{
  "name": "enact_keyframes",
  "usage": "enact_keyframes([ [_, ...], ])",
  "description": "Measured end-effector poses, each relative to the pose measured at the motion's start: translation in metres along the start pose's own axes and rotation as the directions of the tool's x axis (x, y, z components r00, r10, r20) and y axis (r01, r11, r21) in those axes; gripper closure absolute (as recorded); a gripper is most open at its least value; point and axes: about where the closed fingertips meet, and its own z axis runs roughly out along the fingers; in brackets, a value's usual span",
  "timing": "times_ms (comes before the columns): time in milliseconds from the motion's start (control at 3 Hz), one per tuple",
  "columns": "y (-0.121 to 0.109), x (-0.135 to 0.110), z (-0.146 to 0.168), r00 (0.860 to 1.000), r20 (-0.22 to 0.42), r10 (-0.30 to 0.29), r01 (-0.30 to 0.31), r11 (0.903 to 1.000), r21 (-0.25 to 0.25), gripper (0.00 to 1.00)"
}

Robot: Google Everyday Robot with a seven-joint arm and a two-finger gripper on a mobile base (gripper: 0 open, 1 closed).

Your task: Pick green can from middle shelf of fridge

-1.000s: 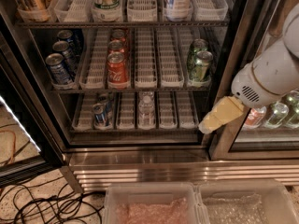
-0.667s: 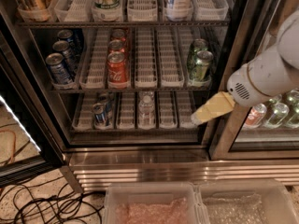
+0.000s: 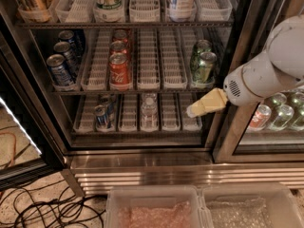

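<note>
Two green cans stand one behind the other in the rightmost lane of the middle shelf point(image 3: 148, 61) of the fridge point(image 3: 142, 167). The front green can point(image 3: 205, 66) is shiny with a silver top, and its twin point(image 3: 200, 48) is right behind it. My gripper point(image 3: 197, 108) is a cream wedge on the white arm point(image 3: 266, 75). It reaches in from the right, points left and slightly down, and sits just below the front green can, in front of the lowest rack's right end. It holds nothing.
Red cans point(image 3: 118, 69) and blue cans point(image 3: 59, 70) share the middle shelf. The lowest rack holds a blue can point(image 3: 100, 117) and a clear bottle point(image 3: 148, 106). Cans point(image 3: 280, 113) sit behind the right door. Two plastic bins point(image 3: 152, 208) and floor cables point(image 3: 38, 208) lie below.
My gripper and arm have moved left and a little down, from in front of the door frame to just under the green cans.
</note>
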Motion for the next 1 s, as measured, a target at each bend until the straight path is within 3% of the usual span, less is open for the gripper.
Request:
enact_keyframes([
  [667, 0.003, -0.001, 0.005, 0.999, 0.035, 0.011, -0.011, 0.9998, 0.017, 0.0],
  [1000, 0.005, -0.011, 0.014, 0.993, 0.092, 0.071, -0.074, 0.9967, 0.032, 0.0],
])
